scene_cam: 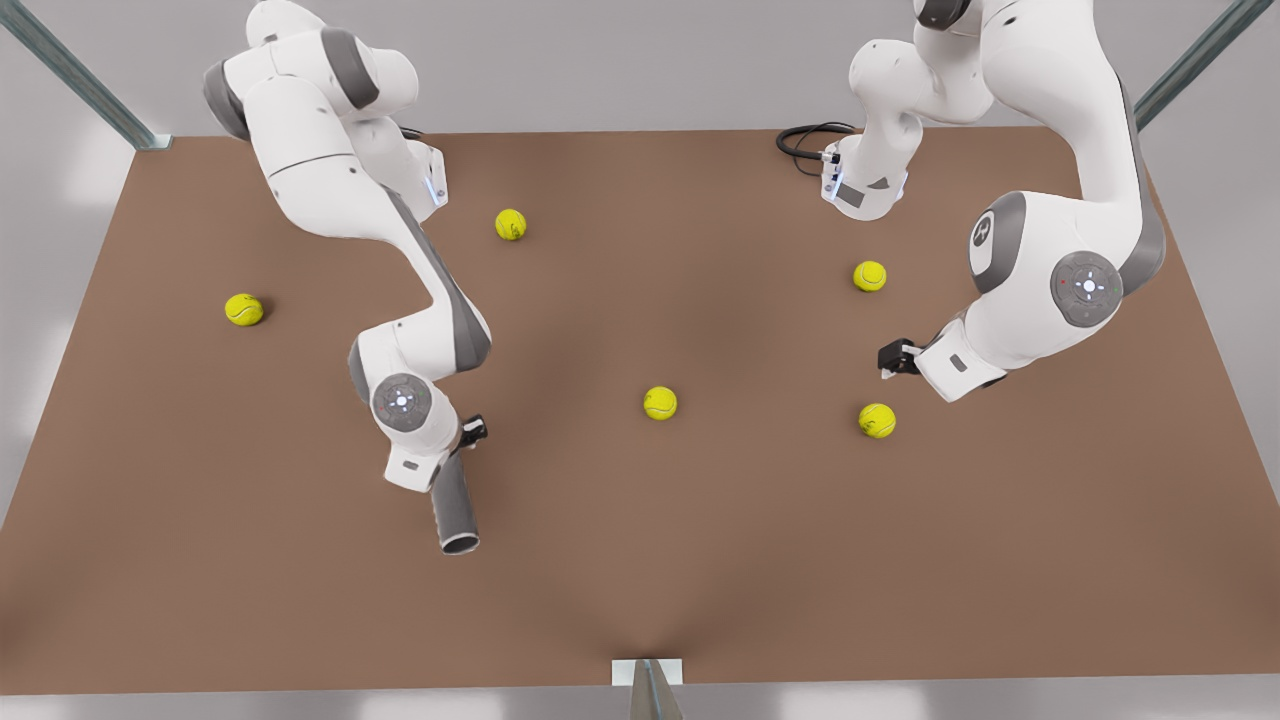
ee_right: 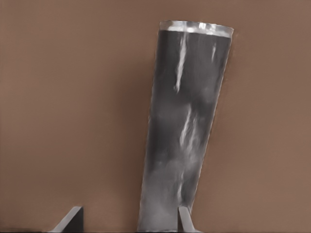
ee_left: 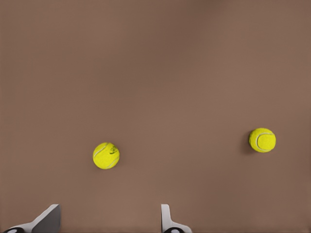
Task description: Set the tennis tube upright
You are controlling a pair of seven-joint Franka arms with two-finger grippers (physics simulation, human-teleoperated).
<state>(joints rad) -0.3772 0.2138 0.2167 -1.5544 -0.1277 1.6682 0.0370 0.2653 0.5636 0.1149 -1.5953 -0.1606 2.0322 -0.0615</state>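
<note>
dark-grey metal with a lighter silvery rim, the tennis tube (scene_cam: 454, 508) sits at the front view's left of the brown table (scene_cam: 640, 560), near the table's front edge, with its upper end hidden under the wrist of the arm there and its open rimmed end pointing toward the front edge. in the right wrist view the tennis tube (ee_right: 184, 126) runs away from the camera, leaning a little, its rim at the far end. the right gripper (ee_right: 129, 221) is at the tube's near end; one pale finger (ee_right: 184, 219) lies against the tube's side while the other finger (ee_right: 68, 221) stands well off from it, so the fingers are spread apart and i cannot tell that they have any hold on the tube. whether the tube is lying on the table or raised off it cannot be told.

the left gripper (scene_cam: 893, 358) hangs over the table at the front view's right, between two tennis balls. in the left wrist view its two fingers (ee_left: 167, 221) are set wide apart with nothing between them, and the left gripper (ee_left: 109, 221) looks down on bare table with one tennis ball (ee_left: 106, 155) near it and another tennis ball (ee_left: 262, 140) farther off.

five yellow-green tennis balls are scattered on the table: a far-left ball (scene_cam: 243, 309), a back ball (scene_cam: 510, 224), a middle ball (scene_cam: 660, 403), and two at the front view's right, an upper right ball (scene_cam: 869, 276) and a lower right ball (scene_cam: 876, 420)
</note>
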